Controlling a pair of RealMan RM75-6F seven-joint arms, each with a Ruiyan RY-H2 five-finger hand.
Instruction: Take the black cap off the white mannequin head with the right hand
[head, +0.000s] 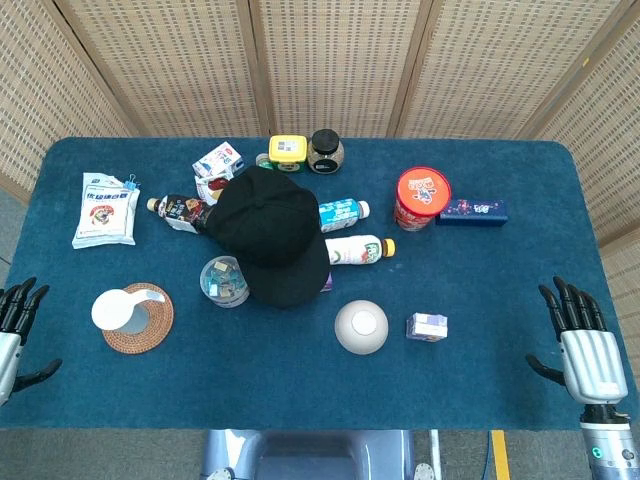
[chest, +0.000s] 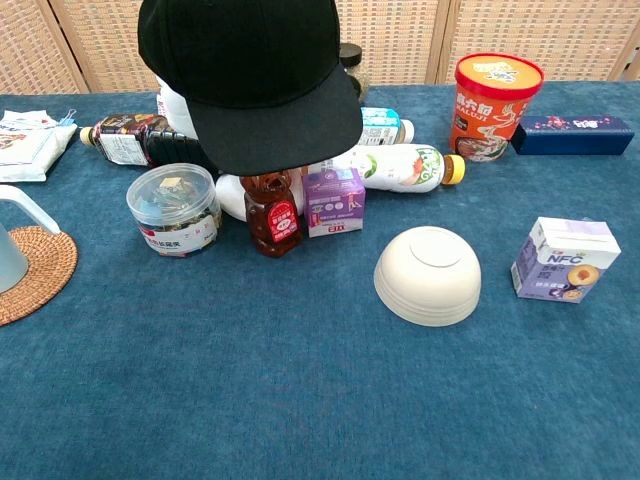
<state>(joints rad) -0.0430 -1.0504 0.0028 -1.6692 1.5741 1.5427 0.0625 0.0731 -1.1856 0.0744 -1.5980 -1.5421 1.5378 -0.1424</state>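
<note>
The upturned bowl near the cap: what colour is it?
Cream-white bowl, clearest in the chest view.

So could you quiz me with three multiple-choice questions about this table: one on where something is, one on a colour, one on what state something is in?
1. Where is the black cap?
A. On the table's far right corner
B. Raised above the bottles and jars in the middle
C. In the right hand

2. What colour is the tall tub near the dark blue box?
A. Orange-red
B. Green
C. White

3. How does the white bowl sit?
A. Upright
B. On its side
C. Upside down

Answers: 1 B, its brim overhangs them in the chest view; 2 A, lid and wall are orange-red; 3 C, its base ring faces up.
</note>
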